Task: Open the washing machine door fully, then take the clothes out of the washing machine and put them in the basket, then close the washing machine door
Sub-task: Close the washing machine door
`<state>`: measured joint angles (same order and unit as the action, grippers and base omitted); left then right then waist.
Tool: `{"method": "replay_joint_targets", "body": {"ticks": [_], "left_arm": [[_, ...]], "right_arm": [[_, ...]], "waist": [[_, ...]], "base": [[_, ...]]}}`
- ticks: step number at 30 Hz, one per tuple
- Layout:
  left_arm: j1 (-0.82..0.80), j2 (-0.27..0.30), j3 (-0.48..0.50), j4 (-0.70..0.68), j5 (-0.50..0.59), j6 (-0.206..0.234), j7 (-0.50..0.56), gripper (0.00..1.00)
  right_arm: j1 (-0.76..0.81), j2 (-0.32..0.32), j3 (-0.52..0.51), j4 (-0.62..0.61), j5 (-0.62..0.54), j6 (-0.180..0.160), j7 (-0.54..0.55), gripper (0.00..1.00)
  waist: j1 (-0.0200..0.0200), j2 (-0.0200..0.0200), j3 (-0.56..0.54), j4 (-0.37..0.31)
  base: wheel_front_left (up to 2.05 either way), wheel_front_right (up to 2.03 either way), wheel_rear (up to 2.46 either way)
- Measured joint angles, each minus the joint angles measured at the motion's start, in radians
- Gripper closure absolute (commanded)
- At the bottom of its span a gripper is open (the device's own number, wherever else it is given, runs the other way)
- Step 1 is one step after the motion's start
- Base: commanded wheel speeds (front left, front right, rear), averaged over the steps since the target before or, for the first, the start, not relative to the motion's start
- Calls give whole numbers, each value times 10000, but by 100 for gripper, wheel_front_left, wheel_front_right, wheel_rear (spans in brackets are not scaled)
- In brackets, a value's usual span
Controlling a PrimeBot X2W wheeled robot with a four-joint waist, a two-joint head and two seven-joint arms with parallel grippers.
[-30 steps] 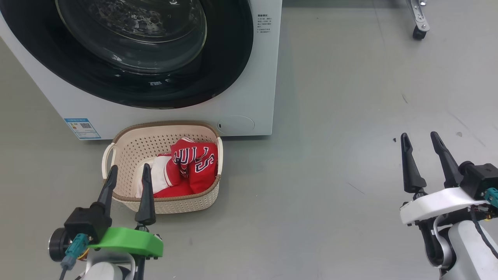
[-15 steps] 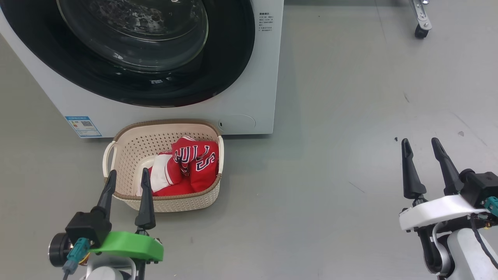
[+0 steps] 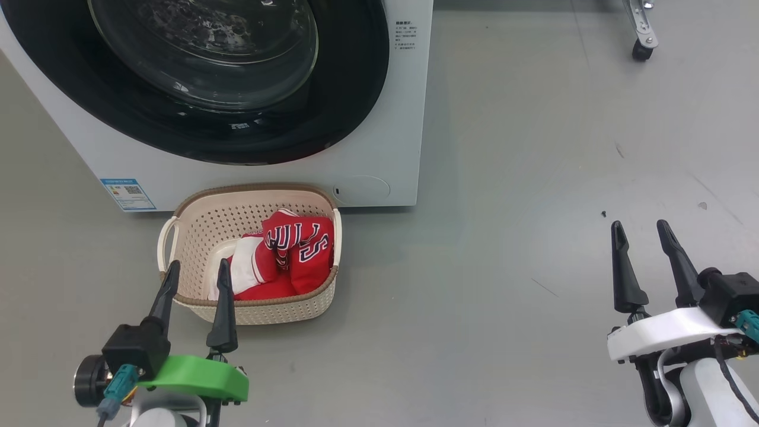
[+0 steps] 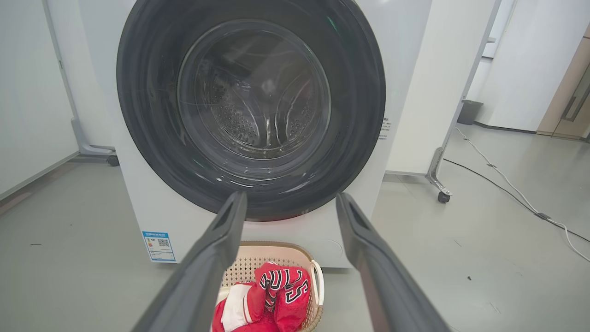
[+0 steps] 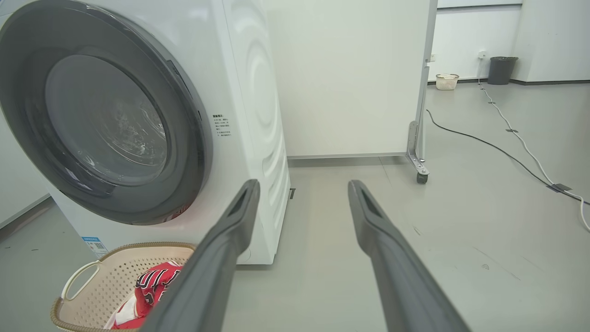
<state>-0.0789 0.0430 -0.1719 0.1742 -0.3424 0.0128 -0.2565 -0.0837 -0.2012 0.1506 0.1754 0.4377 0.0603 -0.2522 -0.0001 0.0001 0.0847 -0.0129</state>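
The clothes (image 3: 284,255) were found heaped in the basket (image 3: 273,311), set just before the washing machine (image 3: 379,148), presumably for a short carry; the washing machine door (image 3: 350,89) was shut; the left gripper (image 3: 198,264) and right gripper (image 3: 639,225) were held wide, empty

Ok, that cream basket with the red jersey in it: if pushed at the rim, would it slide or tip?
Probably slide: the basket is low and wide, sitting flat on a smooth grey floor. It is likely light, being perforated plastic holding only the crumpled clothes. Those lie toward one end, so it might swivel rather than travel straight.
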Motion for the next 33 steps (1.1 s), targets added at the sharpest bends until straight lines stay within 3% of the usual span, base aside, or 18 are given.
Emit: {"method": "replay_joint_targets", "body": {"ticks": [18,33], "left_arm": [[227,-2,-19,44,-989,-196,0,0],[281,-2,25,132,-1168,-282,0,0]], "right_arm": [[133,209,-190,-29,-182,174,0,0],[309,366,-286,-21,-288,247,0,0]], "waist": [[1,0,-141,-10],[0,0,-299,-19]], "base": [[0,0,0],[0,0,0]]}}
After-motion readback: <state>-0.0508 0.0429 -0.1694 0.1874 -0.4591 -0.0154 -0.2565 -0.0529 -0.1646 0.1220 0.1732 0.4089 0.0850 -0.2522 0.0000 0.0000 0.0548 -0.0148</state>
